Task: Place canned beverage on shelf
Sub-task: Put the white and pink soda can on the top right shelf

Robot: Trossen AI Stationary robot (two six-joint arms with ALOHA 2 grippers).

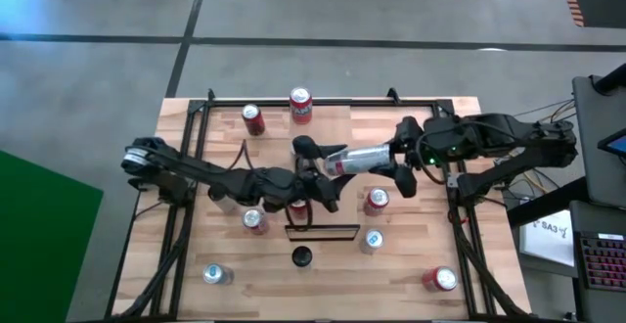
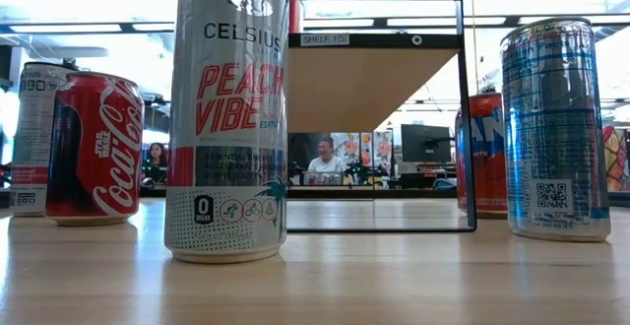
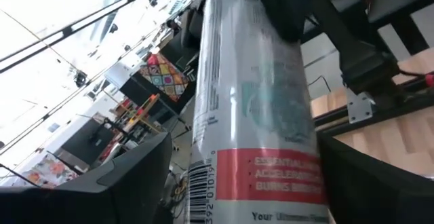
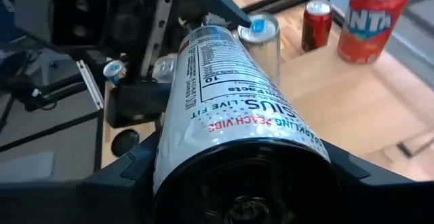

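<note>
Right now the Celsius can [image 1: 360, 159] is hanging on its side above the middle of the tabletop [image 1: 411, 264], bridging the two arms, so the main risk is a fumbled handover. The right gripper [image 1: 395, 159] is pinching one end, its dark fingers pressing either flank of the can in the right wrist view. The left gripper [image 1: 323, 166] is sitting around the other end with its jaws spread, the fingers standing clear of the can wall in the left wrist view. By my reading, only the right arm is carrying it. If that pinch is slipping on the smooth metal, the can is likely to drop and roll among the cans standing below. A second hazard is the turn still needed: the can is lying horizontal, and setting it upright on the shelf [image 1: 322, 232] is asking for a rotation near the red cans [image 1: 376, 201] beside the gripper, which could be knocked over.

The can itself is tall and slim, silver-white, with pink "peach vibe" lettering [image 4: 254, 121], a red band [image 3: 271, 173], and a barcode. A twin of it [image 2: 227, 118] is standing upright in the low view. The shelf is showing there as a light wooden board in a thin dark frame.
</note>
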